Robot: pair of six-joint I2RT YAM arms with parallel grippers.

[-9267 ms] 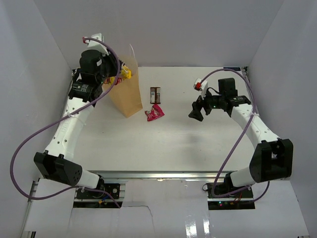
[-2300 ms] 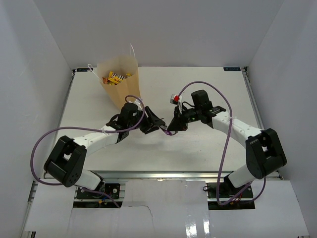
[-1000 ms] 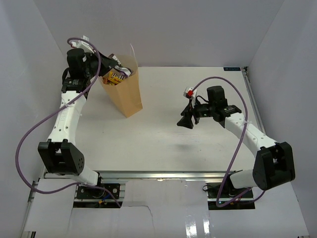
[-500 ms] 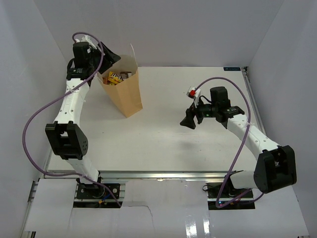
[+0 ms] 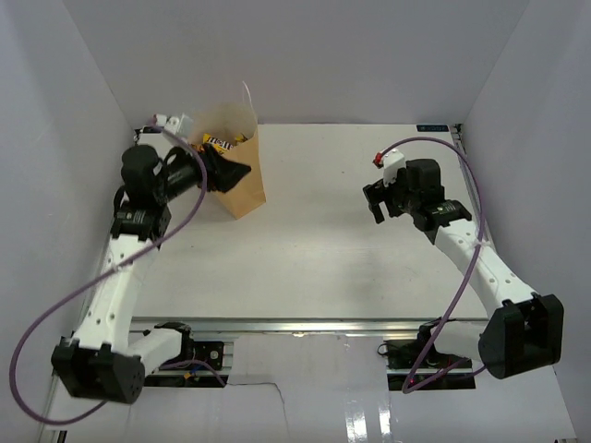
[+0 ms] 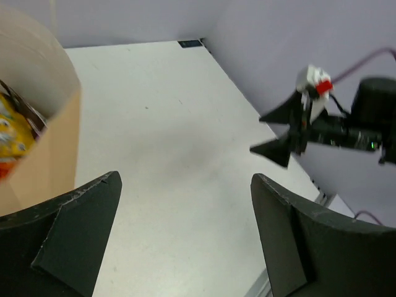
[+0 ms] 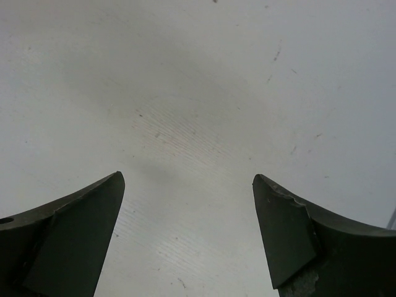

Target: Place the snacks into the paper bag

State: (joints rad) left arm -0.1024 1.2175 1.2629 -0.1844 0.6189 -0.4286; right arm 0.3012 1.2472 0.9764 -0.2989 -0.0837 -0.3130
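The tan paper bag stands upright at the table's back left, and yellow snacks show inside its open mouth. My left gripper hangs open and empty at the bag's near side, pointing right. In the left wrist view the bag fills the left edge with yellow and orange snacks inside, and the left gripper frames bare table. My right gripper is open and empty over the table's right half. The right wrist view shows only white table between the right gripper's fingers.
The white table is boxed in by white walls on three sides. The right arm's black gripper with its purple cable shows in the left wrist view. No loose packets show on the table surface.
My left gripper swung from above the bag's mouth to the bag's near side, opening as it went. My right arm drew back to the right and its jaws narrowed a little.
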